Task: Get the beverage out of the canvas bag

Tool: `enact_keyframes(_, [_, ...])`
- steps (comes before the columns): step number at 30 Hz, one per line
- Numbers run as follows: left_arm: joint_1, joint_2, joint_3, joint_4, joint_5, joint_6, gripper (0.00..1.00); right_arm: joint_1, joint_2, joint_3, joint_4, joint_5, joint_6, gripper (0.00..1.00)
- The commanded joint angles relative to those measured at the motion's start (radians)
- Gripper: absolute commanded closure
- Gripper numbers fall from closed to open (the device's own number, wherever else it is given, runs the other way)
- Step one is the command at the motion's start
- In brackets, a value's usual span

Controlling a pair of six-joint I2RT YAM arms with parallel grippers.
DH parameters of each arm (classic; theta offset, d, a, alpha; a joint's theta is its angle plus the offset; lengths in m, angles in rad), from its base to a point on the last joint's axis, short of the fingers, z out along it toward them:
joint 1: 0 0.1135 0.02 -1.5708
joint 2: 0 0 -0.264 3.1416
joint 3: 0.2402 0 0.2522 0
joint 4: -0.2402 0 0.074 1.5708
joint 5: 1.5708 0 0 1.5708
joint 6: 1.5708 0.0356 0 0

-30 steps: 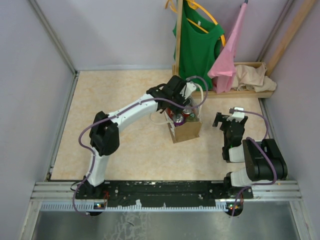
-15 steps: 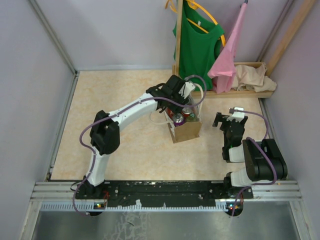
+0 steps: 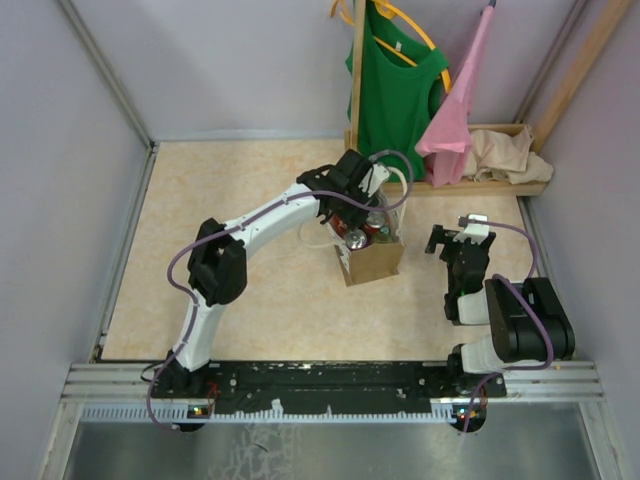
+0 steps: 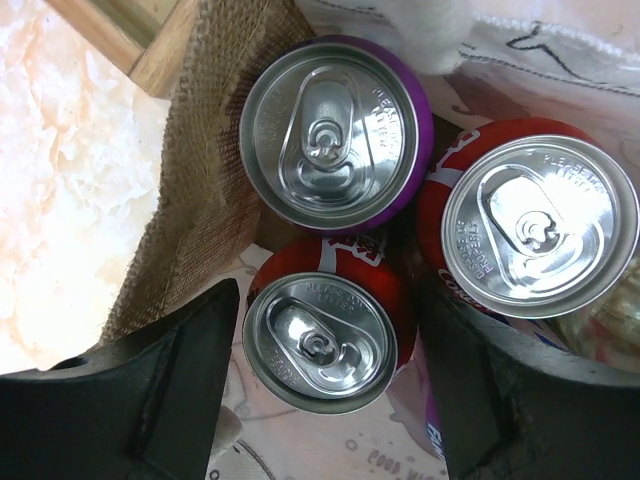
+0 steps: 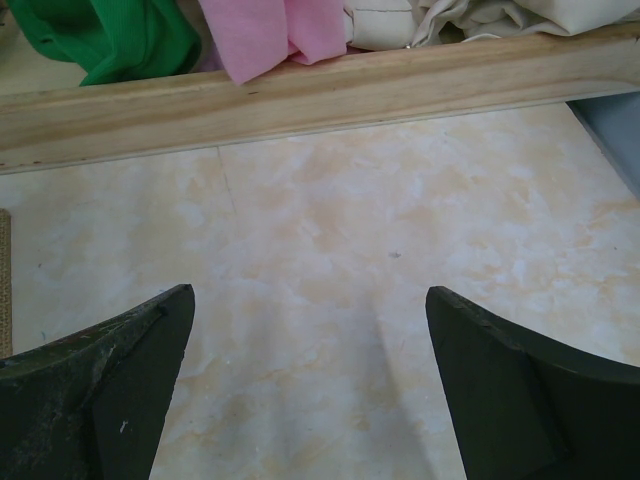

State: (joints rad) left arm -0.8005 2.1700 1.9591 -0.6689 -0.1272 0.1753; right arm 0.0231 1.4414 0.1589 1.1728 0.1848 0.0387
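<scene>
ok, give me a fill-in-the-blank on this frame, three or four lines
The left gripper, over the canvas bag, has its jaws ____.
The left wrist view shows ____ can tops in the bag.
The can between the left fingers has a ____ body.
The right gripper holds ____.
Answers: open; three; red; nothing.

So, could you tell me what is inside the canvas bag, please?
Three upright cans: a purple can, a red can and a second red can. Their tops hide the bottom of the canvas bag.
</scene>
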Motion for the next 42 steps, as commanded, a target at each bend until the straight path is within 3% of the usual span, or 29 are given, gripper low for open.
enact_keyframes(1, [0.013, 0.037, 0.032, -0.150, -0.041, -0.005, 0.21, -0.002, 0.001, 0.021, 0.043, 0.001, 0.009, 0.01])
enact_keyframes(9, [0.012, 0.024, 0.035, -0.174, -0.001, -0.006, 0.16, -0.002, 0.001, 0.021, 0.043, 0.000, 0.008, 0.01])
enact_keyframes(15, [0.012, 0.049, 0.032, -0.169, 0.010, -0.005, 0.21, -0.002, 0.001, 0.022, 0.043, 0.000, 0.008, 0.01])
enact_keyframes(21, [0.015, 0.072, 0.028, -0.165, 0.011, -0.004, 0.45, -0.002, 0.001, 0.021, 0.043, 0.000, 0.008, 0.01])
enact_keyframes(23, [0.017, 0.078, 0.026, -0.155, 0.017, -0.006, 0.67, -0.002, 0.001, 0.021, 0.042, 0.000, 0.009, 0.01])
enact_keyframes(25, [0.020, 0.084, 0.025, -0.149, 0.026, -0.009, 0.95, -0.002, 0.001, 0.021, 0.042, 0.000, 0.009, 0.01])
enact_keyframes(26, [0.021, 0.084, 0.026, -0.146, 0.031, -0.010, 1.00, -0.002, 0.001, 0.021, 0.043, 0.000, 0.009, 0.01])
enact_keyframes(42, [0.023, -0.053, 0.029, -0.075, 0.011, 0.040, 1.00, -0.002, 0.001, 0.021, 0.043, 0.001, 0.009, 0.01])
